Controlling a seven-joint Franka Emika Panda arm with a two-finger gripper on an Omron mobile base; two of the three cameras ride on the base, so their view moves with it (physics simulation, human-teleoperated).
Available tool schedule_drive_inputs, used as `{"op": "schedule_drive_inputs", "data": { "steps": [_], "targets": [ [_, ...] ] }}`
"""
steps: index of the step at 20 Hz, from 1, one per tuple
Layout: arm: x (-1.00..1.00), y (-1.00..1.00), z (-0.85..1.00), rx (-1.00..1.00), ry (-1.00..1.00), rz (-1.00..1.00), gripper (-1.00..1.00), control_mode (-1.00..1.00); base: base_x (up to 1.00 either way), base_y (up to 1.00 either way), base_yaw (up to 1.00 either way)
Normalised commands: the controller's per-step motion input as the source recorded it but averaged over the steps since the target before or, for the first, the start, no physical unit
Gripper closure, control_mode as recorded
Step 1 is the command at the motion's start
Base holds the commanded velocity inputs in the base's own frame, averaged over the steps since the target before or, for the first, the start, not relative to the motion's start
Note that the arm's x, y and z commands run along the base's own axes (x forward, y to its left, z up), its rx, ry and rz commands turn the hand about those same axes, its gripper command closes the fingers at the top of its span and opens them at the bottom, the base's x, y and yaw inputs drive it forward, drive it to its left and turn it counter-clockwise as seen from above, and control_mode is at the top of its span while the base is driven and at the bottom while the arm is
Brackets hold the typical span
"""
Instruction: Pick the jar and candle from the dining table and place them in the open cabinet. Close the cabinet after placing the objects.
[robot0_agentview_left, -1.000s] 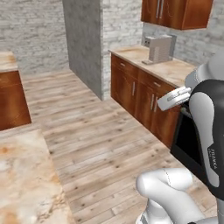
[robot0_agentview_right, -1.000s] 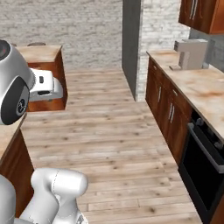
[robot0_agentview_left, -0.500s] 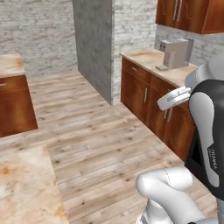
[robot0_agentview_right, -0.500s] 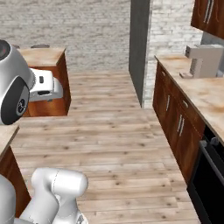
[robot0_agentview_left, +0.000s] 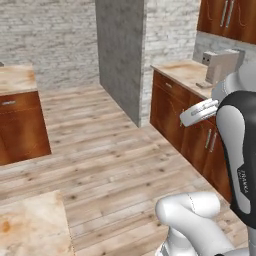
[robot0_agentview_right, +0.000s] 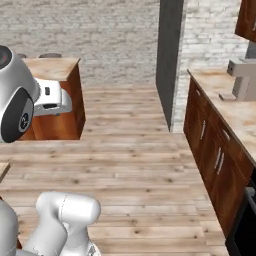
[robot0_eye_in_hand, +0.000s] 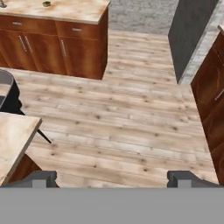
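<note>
Hand view: the gripper (robot0_eye_in_hand: 112, 180) is empty, its two dark fingertips (robot0_eye_in_hand: 43, 178) spread wide above bare plank floor (robot0_eye_in_hand: 122, 113), well apart from the dining table (robot0_eye_in_hand: 83, 15) at the far side of the room. Near that table's front edge sits a small olive speck, probably the candle (robot0_eye_in_hand: 46, 4). A dark shape at the table's left end, cut by the frame, may be the jar (robot0_eye_in_hand: 2, 4), but it is too small to confirm. Judged from the task, the jar is rigid, smooth glass, fairly heavy and breakable, and is best clasped across its round body below the lid with near-full jaw width. The candle is light and tips easily on its dish, so a low pinch on the stick, close to the holder, suits it best.
</note>
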Motion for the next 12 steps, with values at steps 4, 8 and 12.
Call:
{"op": "schedule_drive_inputs", "data": {
  "steps": [4,8,12],
  "targets": [
    [0.00,0.00,0.00,0.00,0.00,0.00,-1.00,1.00,0.71,-0.13,0.16],
    [0.00,0.00,0.00,0.00,0.00,0.00,-1.00,1.00,0.70,-0.11,0.17],
    [0.00,0.00,0.00,0.00,0.00,0.00,-1.00,1.00,0.70,-0.11,0.18]
  ]
}}
